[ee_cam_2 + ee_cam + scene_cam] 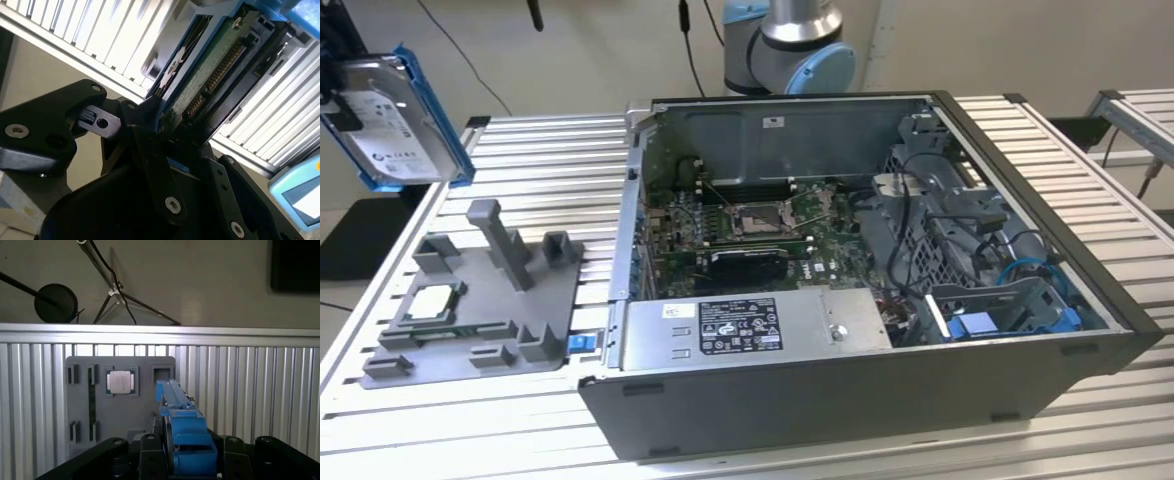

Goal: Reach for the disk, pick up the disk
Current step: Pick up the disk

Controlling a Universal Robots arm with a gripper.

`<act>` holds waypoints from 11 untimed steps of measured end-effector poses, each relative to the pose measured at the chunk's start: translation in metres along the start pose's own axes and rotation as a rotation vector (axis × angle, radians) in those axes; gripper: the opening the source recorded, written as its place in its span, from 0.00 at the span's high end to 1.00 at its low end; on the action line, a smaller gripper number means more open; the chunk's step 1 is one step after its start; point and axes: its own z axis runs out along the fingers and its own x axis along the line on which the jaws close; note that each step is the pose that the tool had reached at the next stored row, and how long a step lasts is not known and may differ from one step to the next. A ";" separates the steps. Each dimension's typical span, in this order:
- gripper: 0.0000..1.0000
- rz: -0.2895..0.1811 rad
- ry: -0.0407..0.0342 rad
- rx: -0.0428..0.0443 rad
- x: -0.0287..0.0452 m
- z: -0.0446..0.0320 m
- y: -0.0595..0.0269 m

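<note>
Grip on the disk (403,120) is made: the gripper (187,452) is clamped on one end of it, with black fingers (145,135) closed against opposite sides, so most of the drive sticks out beyond the jaws. In the second wrist view the green circuit-board side and the blue bracket run away from the fingers. In the first wrist view the disk appears edge-on, a narrow blue strip between the two jaws. Holding it by its end this way probably keeps the fingers off the connector row and leaves the long body free.

The disk hangs in the air, touching nothing but the gripper, up by the far corner of the tabletop (1067,130) at the exterior view's left. It stands nearly on edge, with its white label turned to the exterior camera. That lifted, upright pose suggests the pick is essentially done.

Below it, near the tabletop's edge at the exterior view's left, lies the grey fixture tray (540,290) with the processor chip (434,300) seated in its own pocket, well apart from the disk. The open computer case (854,400) takes up the middle of the tabletop, the power supply (747,330) sitting along its near wall.
</note>
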 end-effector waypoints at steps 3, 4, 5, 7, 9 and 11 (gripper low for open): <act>1.00 0.000 0.0001 -0.0001 -0.0005 -0.0070 0.0000; 1.00 0.000 0.0001 -0.0001 -0.0007 -0.0094 0.0000; 1.00 0.000 0.0000 -0.0001 -0.0009 -0.0117 0.0001; 1.00 0.000 0.0000 0.0000 -0.0012 -0.0165 0.0001; 1.00 0.000 0.0001 -0.0001 -0.0015 -0.0211 0.0001; 1.00 0.000 0.0000 0.0000 -0.0019 -0.0257 0.0001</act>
